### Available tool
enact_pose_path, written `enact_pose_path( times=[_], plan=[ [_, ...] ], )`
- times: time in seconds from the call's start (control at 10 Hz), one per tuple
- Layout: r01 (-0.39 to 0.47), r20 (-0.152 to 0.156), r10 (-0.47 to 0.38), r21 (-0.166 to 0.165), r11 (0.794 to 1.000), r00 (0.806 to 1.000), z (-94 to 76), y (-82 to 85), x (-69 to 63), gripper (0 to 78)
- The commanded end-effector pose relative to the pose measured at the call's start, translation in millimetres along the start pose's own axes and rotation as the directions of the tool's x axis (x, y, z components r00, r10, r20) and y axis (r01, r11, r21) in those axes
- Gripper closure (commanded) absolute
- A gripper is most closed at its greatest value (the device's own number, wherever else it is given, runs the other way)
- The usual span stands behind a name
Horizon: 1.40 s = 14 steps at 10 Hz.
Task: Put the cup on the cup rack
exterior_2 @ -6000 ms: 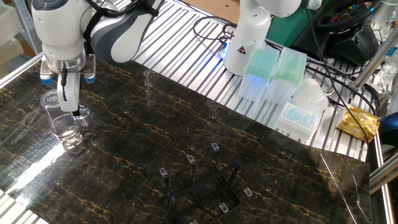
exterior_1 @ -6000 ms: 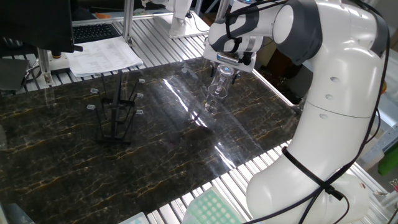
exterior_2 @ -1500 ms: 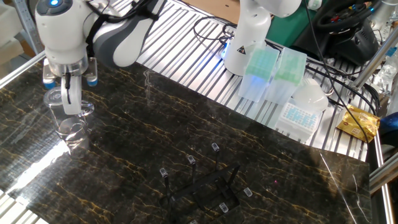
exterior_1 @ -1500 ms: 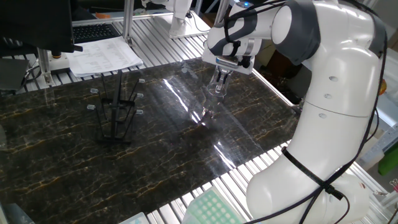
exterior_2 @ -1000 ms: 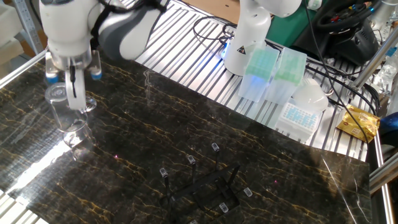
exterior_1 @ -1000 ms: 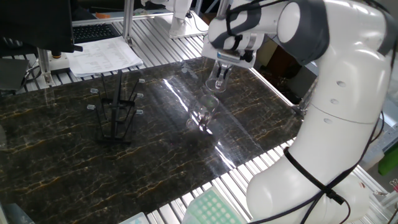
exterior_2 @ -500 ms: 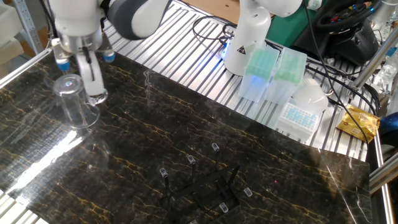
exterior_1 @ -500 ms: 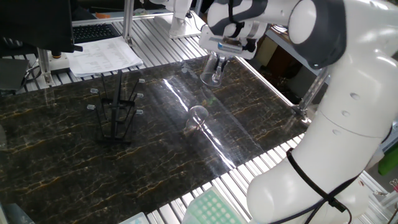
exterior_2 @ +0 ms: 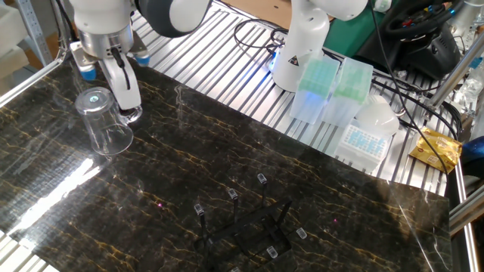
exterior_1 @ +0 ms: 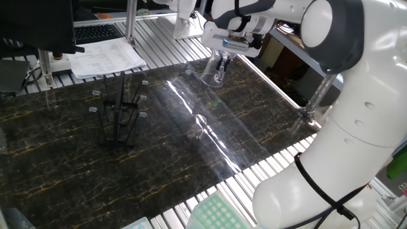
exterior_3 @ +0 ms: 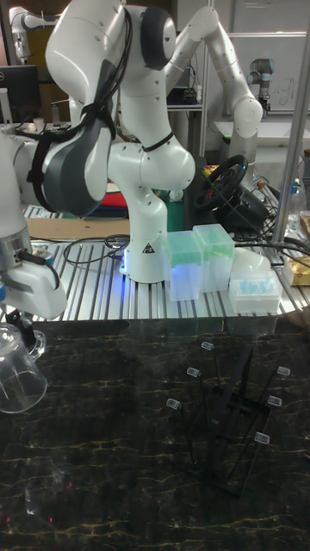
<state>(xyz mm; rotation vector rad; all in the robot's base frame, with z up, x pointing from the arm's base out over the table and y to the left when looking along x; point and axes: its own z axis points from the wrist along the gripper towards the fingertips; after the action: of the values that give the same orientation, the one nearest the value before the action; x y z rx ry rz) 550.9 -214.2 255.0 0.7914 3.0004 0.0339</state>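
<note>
The cup [exterior_1: 212,74] is a clear glass held in the air above the dark marble table [exterior_1: 63,165], tilted with its thick base uppermost and its wide rim lower. My gripper [exterior_1: 220,66] is shut on the cup's handle. In the other fixed view the cup [exterior_2: 104,122] hangs just left of the gripper [exterior_2: 128,106]; in the tall view the cup [exterior_3: 19,375] sits below the gripper [exterior_3: 31,341]. The cup rack [exterior_1: 118,115], a black wire stand with pale-tipped prongs, stands on the table well apart from the cup, also shown as the cup rack [exterior_2: 246,225] and the cup rack [exterior_3: 229,420].
Green pipette-tip boxes [exterior_2: 321,85] and a second white robot's base [exterior_2: 301,47] stand on the slatted bench behind the table. Papers [exterior_1: 105,57] and a dark monitor [exterior_1: 38,25] lie beyond the rack. A yellow packet [exterior_2: 435,149] lies at the far right.
The gripper closed on the cup, lifted it off the table and kept it upside down. Over the last half second it rose a little more and drifted toward the rack's side.
</note>
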Motion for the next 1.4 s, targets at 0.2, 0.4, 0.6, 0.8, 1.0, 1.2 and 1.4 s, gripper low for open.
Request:
enact_pose_path(
  times=[0.2,0.4,0.6,0.8,1.0,1.2,1.4],
  plan=[
    [-0.013,-0.002,0.013,0.02,1.0,1.0,-3.9,2.6,3.4,76.4],
    [-0.04,-0.012,0.04,0.043,0.998,0.999,-3.9,2.6,3.4,76.4],
    [-0.007,-0.028,0.01,0.084,0.996,1.0,-3.9,2.6,3.4,76.4],
    [0.104,-0.009,-0.103,0.085,0.991,0.995,-3.9,2.6,3.4,76.4],
    [0.233,-0.038,-0.23,0.092,0.968,0.972,-3.9,2.6,3.4,76.4],
    [0.308,-0.042,-0.305,0.089,0.947,0.951,-3.9,2.6,3.4,76.4],
    [0.291,-0.056,-0.287,0.094,0.952,0.956,-7.2,9.3,6.0,76.4]
  ],
)
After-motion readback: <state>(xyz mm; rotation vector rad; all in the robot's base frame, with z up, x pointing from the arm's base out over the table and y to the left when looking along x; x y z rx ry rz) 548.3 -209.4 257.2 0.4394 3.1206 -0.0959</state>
